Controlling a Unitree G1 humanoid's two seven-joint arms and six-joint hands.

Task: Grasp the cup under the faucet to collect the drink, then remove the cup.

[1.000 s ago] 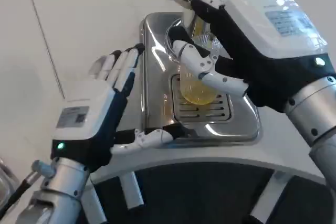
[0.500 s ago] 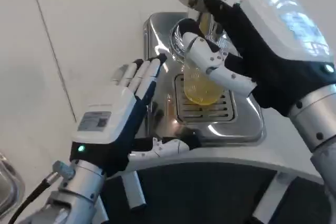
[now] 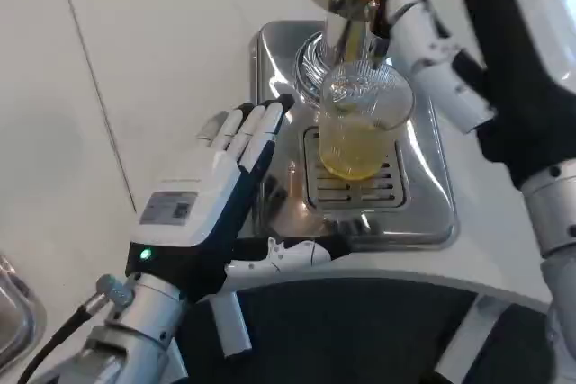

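Here one clear cup (image 3: 358,128), holding yellow drink, stands on the grate of the steel drip tray (image 3: 423,213) under the faucet (image 3: 346,38). The left hand (image 3: 211,200), fingers spread and holding nothing, hovers at the tray's left edge. The right hand (image 3: 486,60), fingers apart, is raised well above the cup, to its right.

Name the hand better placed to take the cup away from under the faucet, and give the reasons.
Left. The left hand lies open beside the cup, fingers toward it; the right hand is raised to the right of the faucet.
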